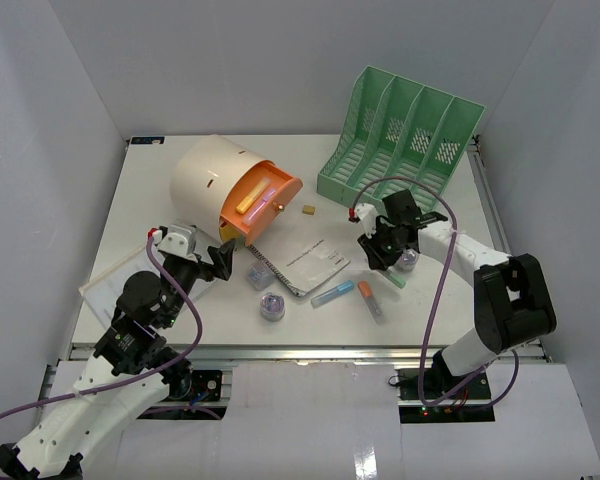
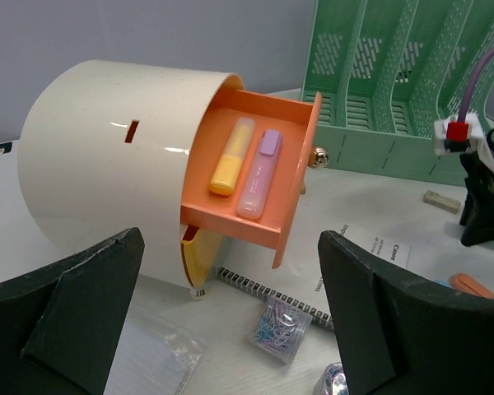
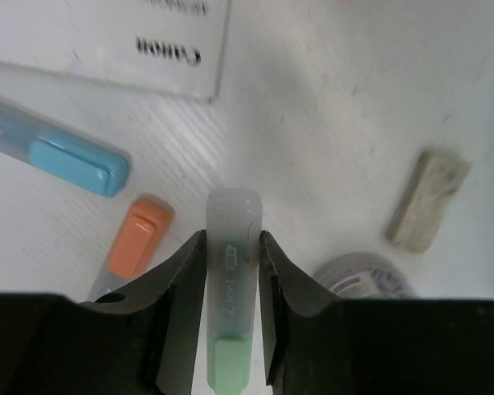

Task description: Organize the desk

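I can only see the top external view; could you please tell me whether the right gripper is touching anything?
Observer: Yes. The right wrist view shows the right gripper with both fingers pressed against the sides of a green highlighter.
Operator: Thank you. Is anything hidden beneath that arm?
Observer: A pale eraser lies on the desk, apart from the highlighter, beside a round purple container.

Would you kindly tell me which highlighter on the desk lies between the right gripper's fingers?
The green highlighter; the right gripper clasps it, while the blue highlighter and orange highlighter lie free beside it.
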`<state>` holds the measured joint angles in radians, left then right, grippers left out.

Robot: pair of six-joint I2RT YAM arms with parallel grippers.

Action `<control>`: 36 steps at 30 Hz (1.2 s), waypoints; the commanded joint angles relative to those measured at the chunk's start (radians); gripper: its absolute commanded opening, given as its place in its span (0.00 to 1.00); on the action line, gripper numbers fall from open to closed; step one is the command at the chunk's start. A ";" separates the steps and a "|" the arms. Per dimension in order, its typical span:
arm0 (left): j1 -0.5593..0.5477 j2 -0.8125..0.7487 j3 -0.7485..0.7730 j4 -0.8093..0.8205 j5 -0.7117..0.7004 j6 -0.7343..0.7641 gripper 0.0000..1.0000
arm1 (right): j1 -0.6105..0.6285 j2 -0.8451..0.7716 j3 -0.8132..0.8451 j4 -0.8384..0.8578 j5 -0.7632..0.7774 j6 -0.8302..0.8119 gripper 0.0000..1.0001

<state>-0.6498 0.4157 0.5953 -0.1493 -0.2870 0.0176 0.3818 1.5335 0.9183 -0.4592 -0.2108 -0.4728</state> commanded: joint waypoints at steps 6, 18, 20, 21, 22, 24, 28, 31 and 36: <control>0.003 -0.020 -0.013 0.009 0.032 0.001 0.98 | 0.030 0.017 0.505 -0.155 -0.229 -0.276 0.09; 0.004 -0.014 -0.026 0.013 0.011 0.019 0.98 | 0.385 0.154 0.826 0.043 0.122 -0.757 0.11; 0.004 -0.014 -0.026 0.010 0.007 0.021 0.98 | 0.441 0.201 0.901 0.046 0.152 -0.812 0.11; 0.004 -0.016 -0.026 0.011 0.005 0.022 0.98 | 0.472 0.218 0.927 0.047 0.159 -0.831 0.11; 0.004 -0.018 -0.026 0.011 0.002 0.025 0.98 | 0.488 0.233 0.964 0.047 0.167 -0.850 0.11; 0.004 -0.023 -0.029 0.013 0.000 0.027 0.98 | 0.523 0.262 0.986 0.070 0.194 -0.900 0.12; 0.004 -0.036 -0.029 0.013 0.000 0.028 0.98 | 0.577 0.312 1.015 0.091 0.204 -0.955 0.13; 0.005 -0.049 -0.029 0.013 0.000 0.029 0.98 | 0.596 0.329 1.020 0.085 0.188 -0.941 0.15; 0.004 -0.090 -0.033 0.012 -0.010 0.031 0.98 | 0.606 0.345 1.014 0.081 0.156 -0.867 0.22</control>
<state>-0.6495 0.3641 0.5677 -0.1491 -0.2797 0.0413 0.9834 1.8665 1.8912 -0.4169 -0.0508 -1.3693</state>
